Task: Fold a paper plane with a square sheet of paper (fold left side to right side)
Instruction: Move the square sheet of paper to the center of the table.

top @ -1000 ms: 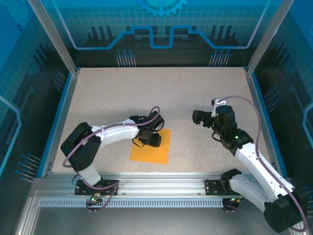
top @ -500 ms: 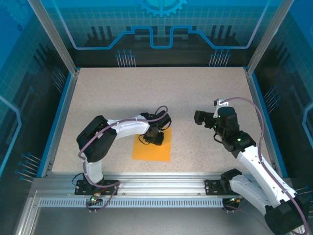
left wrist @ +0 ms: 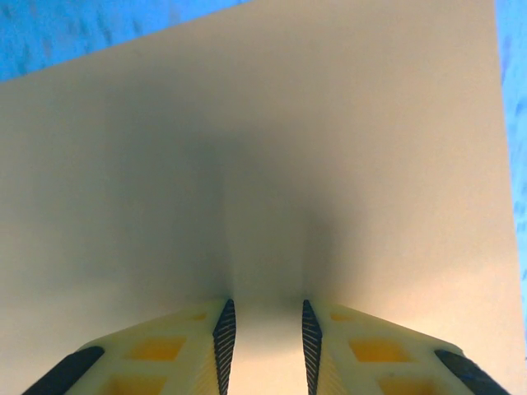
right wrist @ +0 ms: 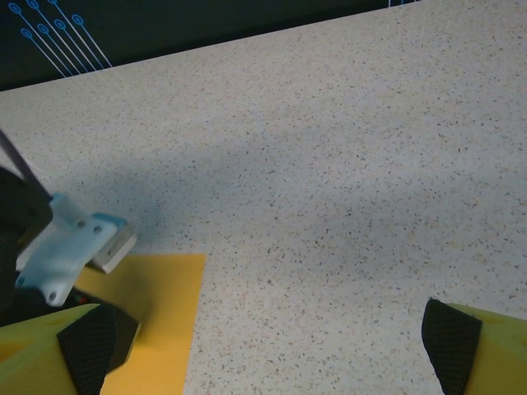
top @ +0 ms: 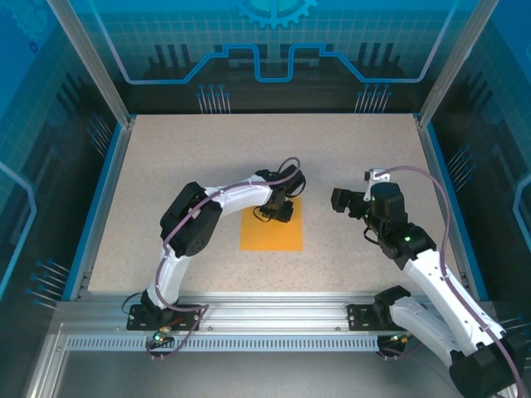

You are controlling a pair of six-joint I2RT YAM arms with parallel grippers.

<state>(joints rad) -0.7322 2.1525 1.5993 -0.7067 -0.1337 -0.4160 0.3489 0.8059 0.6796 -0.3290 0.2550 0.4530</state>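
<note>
- Speckled beige table (top: pixel 166 166) spreads wide under both arms, with blue side rails left and right.
- Left arm (top: pixel 217 201) stretches across from its base, reaching toward the middle of the table.
- Right arm (top: pixel 425 267) stands bent on its own side, its wrist turned toward the centre.
- The square sheet of paper (top: pixel 271 236) lies flat, bright orange, about mid-table and a little toward the near edge, well apart from the rails.
- Left gripper (top: pixel 278 211) sits right at the sheet's far edge, over the paper.
- From the left wrist, the sheet (left wrist: pixel 263 164) spreads out ahead, and the fingers (left wrist: pixel 224 341) stand a narrow gap apart with paper showing between them; whether they actually pinch it, I cannot tell.
- Right gripper (top: pixel 338 200) hangs just right of the sheet, apart from it.
- From the right wrist, its jaws are spread wide with nothing but bare table between the pads (right wrist: pixel 86 346), and a corner of the orange sheet (right wrist: pixel 160 329) lies at lower left.
</note>
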